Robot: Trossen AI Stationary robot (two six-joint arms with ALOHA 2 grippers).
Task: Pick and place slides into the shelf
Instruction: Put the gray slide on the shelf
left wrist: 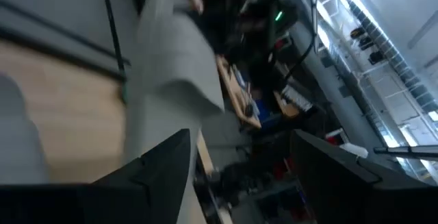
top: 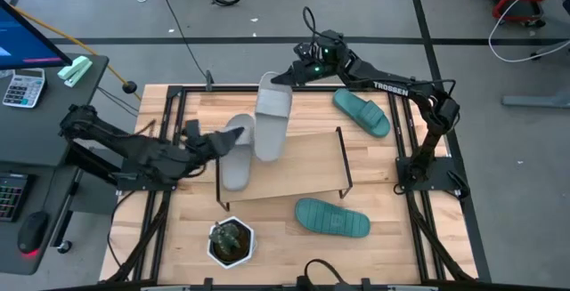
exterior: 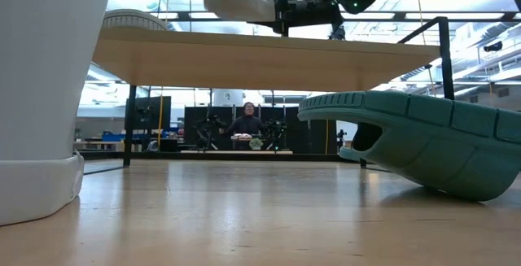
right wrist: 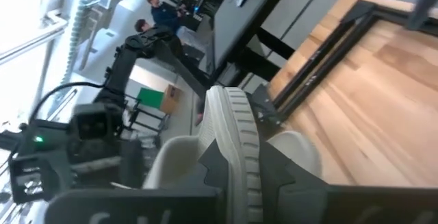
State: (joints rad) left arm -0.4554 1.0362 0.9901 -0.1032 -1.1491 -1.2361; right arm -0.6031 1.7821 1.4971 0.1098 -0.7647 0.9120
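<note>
While the right gripper [top: 287, 79] clamps a light grey rubber slide [top: 272, 115], it hangs over the low wooden shelf [top: 303, 162].
The left gripper [top: 233, 136], fingers spread, sits beside another grey slide [top: 237, 153] lying on the shelf's left end.

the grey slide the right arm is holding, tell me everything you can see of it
A light grey rubber slide with a broad strap and a ribbed sole edge. The right gripper is shut on its far end, holding it in the air above the shelf, toe pointing toward the table's back. Nothing else touches it; the second grey slide lies beside it.
</note>
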